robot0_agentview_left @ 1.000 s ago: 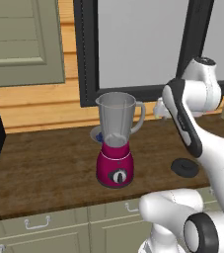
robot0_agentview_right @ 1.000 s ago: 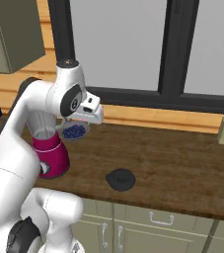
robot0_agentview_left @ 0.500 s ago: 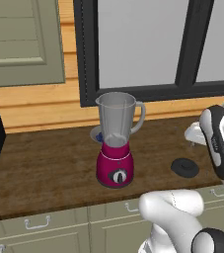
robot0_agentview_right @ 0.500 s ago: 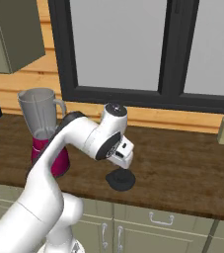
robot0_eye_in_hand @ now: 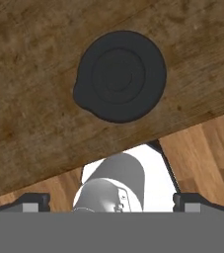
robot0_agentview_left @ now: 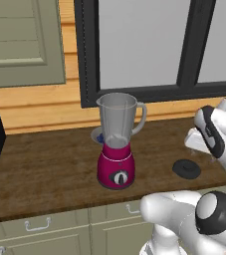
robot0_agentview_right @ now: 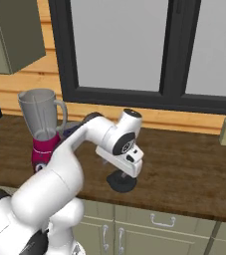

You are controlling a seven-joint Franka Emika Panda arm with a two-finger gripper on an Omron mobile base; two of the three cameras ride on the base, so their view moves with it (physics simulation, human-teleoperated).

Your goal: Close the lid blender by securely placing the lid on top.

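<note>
End effector (robot0_eye_in_hand: 111,200): fingers spread wide, holding nothing, hovering above the lid.
Lid (robot0_eye_in_hand: 120,75): flat on the surface (robot0_eye_in_hand: 29,104) just below the end effector, close to the front edge.
Blender (robot0_agentview_left: 117,142): well off to one side of the end effector, jar open.
Risk, grip: thin disc lies flush; tips may close above it or slide over the rim.
Risk, nudge: an off-centre descent could push it over the edge.
Risk, seating: a tilted grasp would leave it crooked on the jar.
</note>
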